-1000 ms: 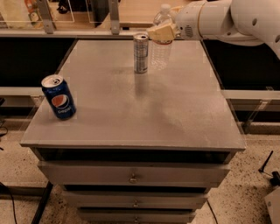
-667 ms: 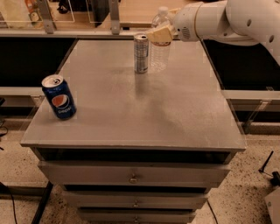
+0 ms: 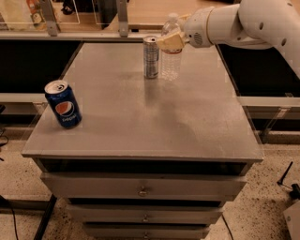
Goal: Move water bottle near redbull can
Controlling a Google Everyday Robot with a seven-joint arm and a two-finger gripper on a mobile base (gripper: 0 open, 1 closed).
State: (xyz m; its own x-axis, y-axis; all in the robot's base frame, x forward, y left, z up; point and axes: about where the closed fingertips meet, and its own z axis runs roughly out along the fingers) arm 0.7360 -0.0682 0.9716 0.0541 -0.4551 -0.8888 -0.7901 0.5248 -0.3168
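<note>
**Surface.** The grey metal desk [image 3: 154, 117] has a flat, dull-sheened top with faint smudges near its middle. Below the top sits a stack of grey drawers [image 3: 93, 185], each with a small round knob at its centre.

**Items on the desk.** The clear, ribbed plastic water bottle [image 3: 171, 63] with a white cap stands upright at the far end of the top, a little right of centre. The slim silver-grey redbull can [image 3: 151, 57] stands upright just beside it, on the bottle's left. Whether the two touch cannot be told. A wider blue Pepsi can [image 3: 63, 103] with a red-and-white roundel stands well apart from both, near the front left edge of the top.

**Claw.** The beige claw [image 3: 169, 41] sits at the bottle's shoulder, just below the cap, and is opening around the bottle. It is carried by a white, rounded robot arm [image 3: 243, 21] that enters from the upper right.

**Room.** The floor [image 3: 262, 201] is pale speckled terrazzo. Dark recesses [image 3: 28, 65] with pale horizontal ledges flank the desk on both sides. Behind the desk runs a pale rail with grey metal posts [image 3: 123, 16], and beyond it lies a light wooden surface [image 3: 150, 11]. A dark cable [image 3: 11, 215] lies on the floor at the lower left. A small black object [image 3: 288, 180] stands on the floor at the right, too small to identify.
</note>
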